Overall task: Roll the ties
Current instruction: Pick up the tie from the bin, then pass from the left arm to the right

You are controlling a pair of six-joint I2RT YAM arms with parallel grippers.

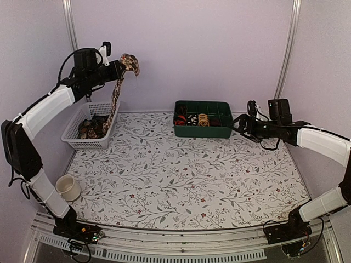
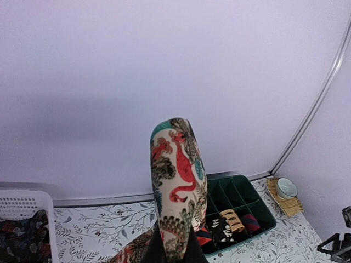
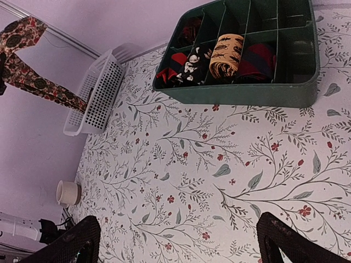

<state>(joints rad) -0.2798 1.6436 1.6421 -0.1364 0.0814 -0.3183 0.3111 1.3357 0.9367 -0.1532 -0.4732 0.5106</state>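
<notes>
Holds one printed tie (image 1: 115, 98), dark brown with red and cream figures, high in the air at the back left of the table (image 1: 186, 181). Pinches it with the left gripper (image 1: 122, 68), jaws pressed together on the fabric just below a folded-over top that stands in the middle of the left wrist view. Lets the long tail hang straight down into the white mesh basket (image 1: 82, 144), where the lower end meets a dark heap of loose ties (image 1: 90, 129).

Hovers the right gripper (image 1: 239, 127) well over the table just beside the green tray (image 1: 203, 132), fingers spread wide, holding nothing. Shows rolled ties (image 3: 227, 55) in the tray's front compartments: red, black-and-white, tan, dark red. Places a small cup (image 1: 67, 188) at the near left, well apart from everything else.

Reads as the fetching step: lifting one tie out of the basket, with no rolling of it begun.

Calls next, most likely, for drawing the tail fully clear of the basket rim, laying the tie out flat on the open middle of the table, then pinning one end with the free right gripper and winding from there. Risks the tail snagging on the mesh or dragging another tie along.
</notes>
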